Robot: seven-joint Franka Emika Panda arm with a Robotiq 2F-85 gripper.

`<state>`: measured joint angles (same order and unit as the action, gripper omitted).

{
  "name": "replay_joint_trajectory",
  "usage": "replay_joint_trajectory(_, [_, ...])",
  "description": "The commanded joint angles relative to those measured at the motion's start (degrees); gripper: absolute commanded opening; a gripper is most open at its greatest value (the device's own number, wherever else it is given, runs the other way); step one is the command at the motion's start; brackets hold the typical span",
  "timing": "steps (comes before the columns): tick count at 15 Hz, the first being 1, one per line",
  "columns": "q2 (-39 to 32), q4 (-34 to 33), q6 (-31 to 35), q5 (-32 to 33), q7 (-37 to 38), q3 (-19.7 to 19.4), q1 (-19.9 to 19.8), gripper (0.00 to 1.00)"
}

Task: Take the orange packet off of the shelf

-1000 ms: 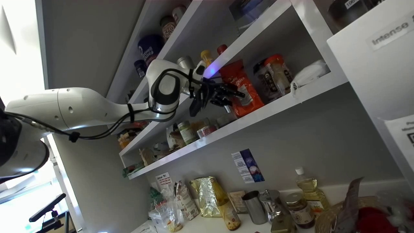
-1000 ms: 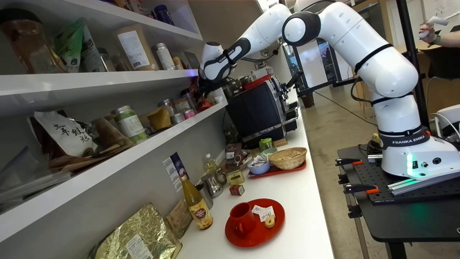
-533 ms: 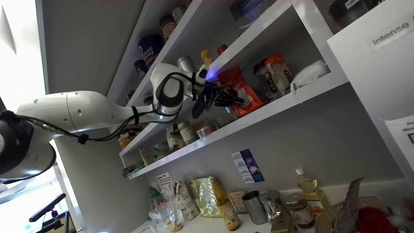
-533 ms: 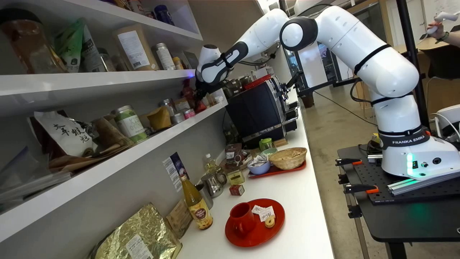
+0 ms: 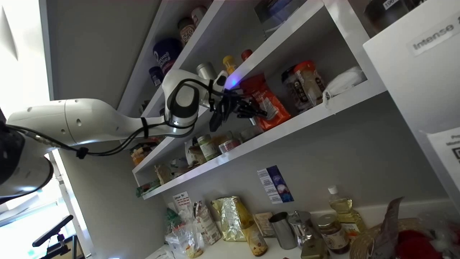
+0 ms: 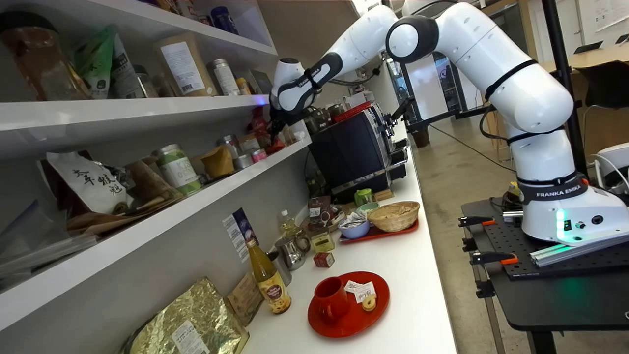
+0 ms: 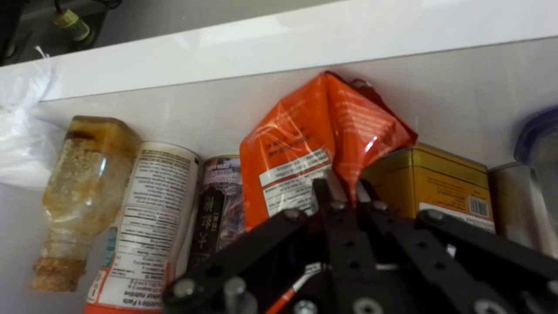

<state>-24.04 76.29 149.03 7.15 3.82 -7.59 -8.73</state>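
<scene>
The orange packet (image 7: 283, 157) stands on the white shelf (image 7: 218, 52), slightly tilted and creased, its printed label facing out. In the wrist view my gripper (image 7: 348, 190) has its fingertips closed together on a gathered fold along one side of the pouch. The fold narrows to a thin strip between the pads. In an exterior view the packet (image 5: 271, 97) leans on the shelf (image 5: 305, 120), with the gripper (image 5: 264, 114) against its front. In an exterior view the arm partly hides the packet (image 6: 276, 146).
A yellow tin (image 7: 453, 183) stands close beside the gripper. On the other side are a dark tin (image 7: 218, 209), a labelled canister (image 7: 148, 209) and a corked bottle (image 7: 83, 183). A higher board (image 5: 284, 39) runs just above the wrist. A white bag (image 5: 345, 82) lies further along.
The jaws have closed on the side of the packet. The packet has shifted slightly and its top sits a little lower. The arm moved in a little, then drew back slightly.
</scene>
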Motion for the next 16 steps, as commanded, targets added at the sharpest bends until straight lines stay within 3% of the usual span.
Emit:
replay_joint_trajectory(1, [10.1, 13.7, -0.9, 5.4, 2.6, -2.4, 2.3, 0.01])
replay_joint_trajectory(5, [19.0, 24.7, -4.2, 9.7, 1.0, -1.7, 2.3, 0.01])
replay_joint_trajectory(11, [30.6, 43.3, -10.1, 2.2, -9.2, 2.5, 4.0, 0.01])
replay_joint_trajectory(16, [30.7, 53.5, -8.7, -2.7, -12.5, 8.7, 10.5, 0.01])
